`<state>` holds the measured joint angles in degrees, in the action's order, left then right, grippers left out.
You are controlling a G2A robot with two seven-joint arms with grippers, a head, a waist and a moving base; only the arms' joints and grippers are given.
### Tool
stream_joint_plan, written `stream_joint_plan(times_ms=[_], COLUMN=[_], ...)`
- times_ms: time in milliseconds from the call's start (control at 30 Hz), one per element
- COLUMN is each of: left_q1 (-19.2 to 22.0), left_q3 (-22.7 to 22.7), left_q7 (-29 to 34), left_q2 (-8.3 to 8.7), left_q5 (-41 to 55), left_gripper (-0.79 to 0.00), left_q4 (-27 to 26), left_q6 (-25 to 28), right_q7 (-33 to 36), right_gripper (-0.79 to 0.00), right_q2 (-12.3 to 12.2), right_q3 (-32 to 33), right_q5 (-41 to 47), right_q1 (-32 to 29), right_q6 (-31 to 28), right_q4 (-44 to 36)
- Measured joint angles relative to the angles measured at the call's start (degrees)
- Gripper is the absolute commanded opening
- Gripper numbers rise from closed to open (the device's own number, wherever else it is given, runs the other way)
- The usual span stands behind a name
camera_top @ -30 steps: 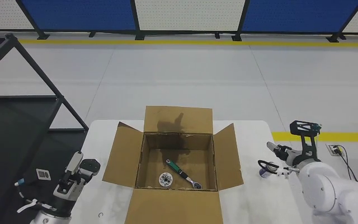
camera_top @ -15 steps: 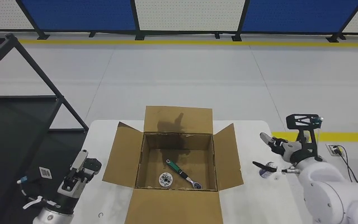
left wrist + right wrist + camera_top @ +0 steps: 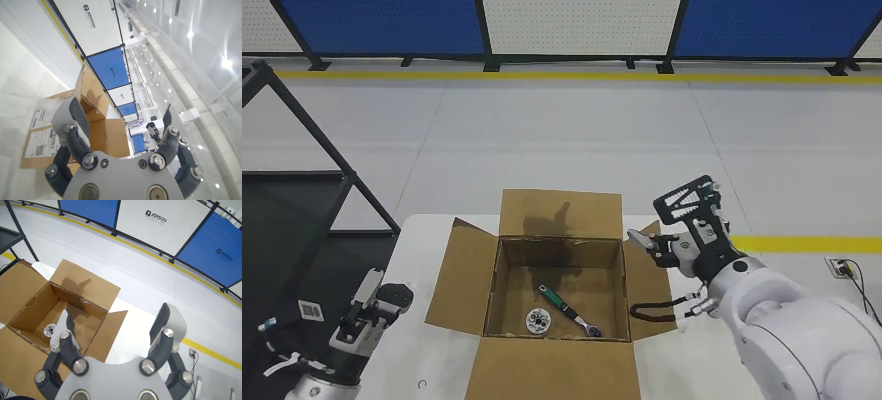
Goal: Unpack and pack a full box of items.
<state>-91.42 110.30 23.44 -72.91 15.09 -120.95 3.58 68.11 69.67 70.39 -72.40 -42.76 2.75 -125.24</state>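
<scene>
Open cardboard box [image 3: 562,213] sits at the lower centre of the top view on the white table [image 3: 432,355], all four flaps folded out. Down on its floor there's a green-handled ratchet wrench [image 3: 570,310] lying on a slant, and a small round white disc [image 3: 538,319] with dark holes just beside it, toward the lower left of the box. They are close, with a sliver of cardboard between them.

Over to the right gripper [image 3: 652,278]: it's right of centre, hanging above the box's right-hand flap, fingers spread wide with nothing between them. Its wrist view looks down into the box, with the disc on the floor.

Now the left gripper [image 3: 385,295]: it's in the lower left of the frame, off the box's left flap near the table's edge, also spread wide and empty. In its wrist view the box's outer wall with white labels [image 3: 41,132] shows beyond the fingers
</scene>
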Motion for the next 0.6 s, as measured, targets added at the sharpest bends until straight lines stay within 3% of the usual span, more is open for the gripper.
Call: stream_joint_plan(times_ms=[100, 600], left_q1=[-0.16, -0.07], left_q3=[0.32, -0.03], left_q7=[0.05, 0.30], left_q2=[0.01, 0.09], left_q5=[0.47, -0.42], left_gripper=[0.000, 0.000], left_q4=[-0.02, -0.23], left_q6=[-0.02, -0.35], right_q7=[0.94, -0.85], right_gripper=[0.000, 0.000], right_q2=[0.42, 0.45], right_q3=[-2.80, -3.26], right_q5=[-0.79, -0.13], right_q1=[2.46, 1.31], right_q6=[1.31, 0.47], right_q4=[1.89, 2.20])
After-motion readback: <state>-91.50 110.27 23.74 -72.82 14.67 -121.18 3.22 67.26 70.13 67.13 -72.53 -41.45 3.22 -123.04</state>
